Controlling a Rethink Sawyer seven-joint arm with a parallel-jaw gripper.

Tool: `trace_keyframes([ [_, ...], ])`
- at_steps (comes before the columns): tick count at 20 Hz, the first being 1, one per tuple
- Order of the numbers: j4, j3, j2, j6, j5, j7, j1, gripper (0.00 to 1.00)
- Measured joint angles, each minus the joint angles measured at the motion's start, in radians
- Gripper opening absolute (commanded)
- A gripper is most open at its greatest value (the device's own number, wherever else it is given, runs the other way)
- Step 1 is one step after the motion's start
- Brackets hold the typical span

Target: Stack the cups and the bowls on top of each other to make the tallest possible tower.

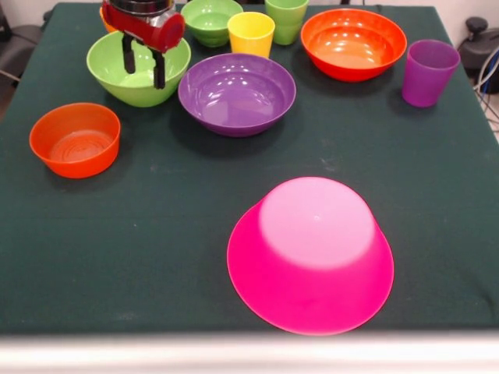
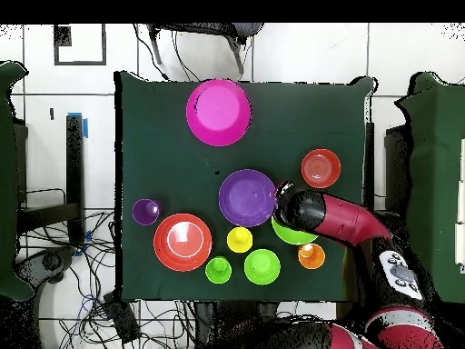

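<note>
From left to right we see a small orange bowl [image 1: 76,139], the gripper [image 1: 143,68] with jaws apart over the light green bowl [image 1: 138,70], the purple bowl [image 1: 237,93], and the pink bowl [image 1: 310,255] upside down at the table's [image 1: 156,257] near edge.
</note>
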Motion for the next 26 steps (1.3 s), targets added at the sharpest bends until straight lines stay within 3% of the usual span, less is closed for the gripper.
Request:
trace_keyframes([
  [9,0.002,0.0,0.031,-0.08,0.039,0.0,-0.001,1.0],
  [16,0.004,0.0,0.044,-0.09,0.058,0.0,-0.001,1.0],
  [17,0.004,0.0,0.05,-0.09,0.058,0.0,0.0,0.0],
  [26,0.004,-0.015,0.052,-0.09,0.058,0.0,0.02,0.0],
])
